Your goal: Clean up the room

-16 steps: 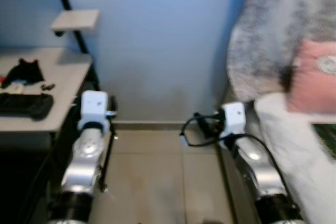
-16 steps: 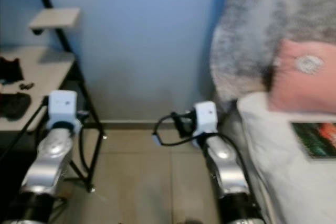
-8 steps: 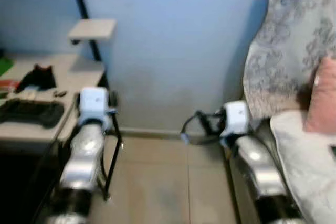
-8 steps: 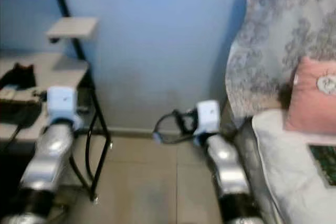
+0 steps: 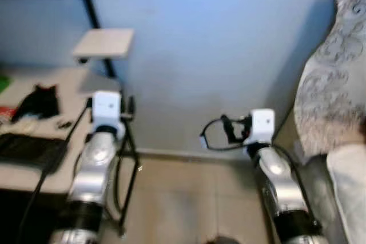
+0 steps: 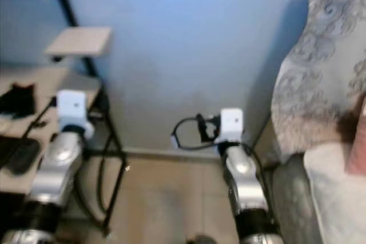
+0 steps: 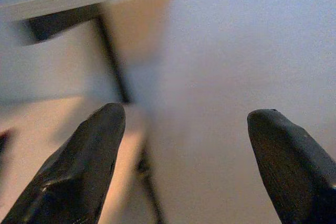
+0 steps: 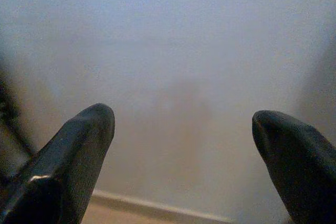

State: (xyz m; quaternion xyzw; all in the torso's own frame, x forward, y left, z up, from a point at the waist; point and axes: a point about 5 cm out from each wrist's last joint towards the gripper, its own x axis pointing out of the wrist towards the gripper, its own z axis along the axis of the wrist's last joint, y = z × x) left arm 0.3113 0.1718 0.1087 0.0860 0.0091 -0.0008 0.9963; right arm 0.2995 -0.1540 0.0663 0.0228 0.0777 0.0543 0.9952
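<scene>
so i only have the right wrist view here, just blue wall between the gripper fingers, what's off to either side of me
Observer: To your left stands a desk with a black metal frame; a dark keyboard lies on it.
Operator: anything on my right
Observer: A bed's grey patterned headboard rises there, with pale bedding below it.
Operator: and the other arm
Observer: The left gripper is open, aimed at the wall beside the desk's frame. Your right gripper is open too.
Operator: floor ahead?
Observer: Beige tile floor runs up to the blue wall between desk and bed.
</scene>
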